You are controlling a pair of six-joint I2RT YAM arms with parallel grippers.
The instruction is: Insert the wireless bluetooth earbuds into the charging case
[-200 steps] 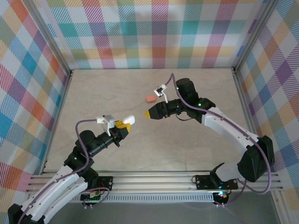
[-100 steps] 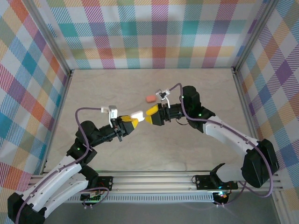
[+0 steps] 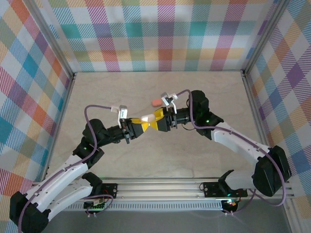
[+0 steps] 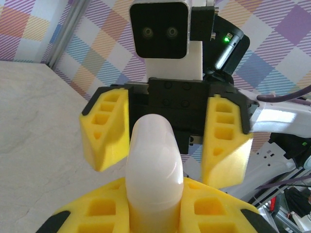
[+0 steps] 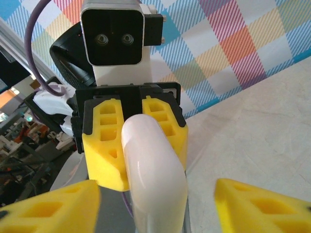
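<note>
Bright even light, faint soft shadows, mild sheen on white case (image 4: 154, 160), wrist-view foregrounds slightly blurred

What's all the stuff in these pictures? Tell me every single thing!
white case: one, white, in the air, pinched in the left tool, its free end between the right tool's fingers
pink pebble: one, salmon pink, on the table just behind the right tool; maybe another case
table: one, pale beige
walls: three, colourful checks, around the table
rails: silver, along the near edge
cables: purple, one along each arm
left arm: white and black
right arm: white and black
left tool: yellow fingers, shut on the white case
right tool: yellow fingers, open, either side of the case
</note>
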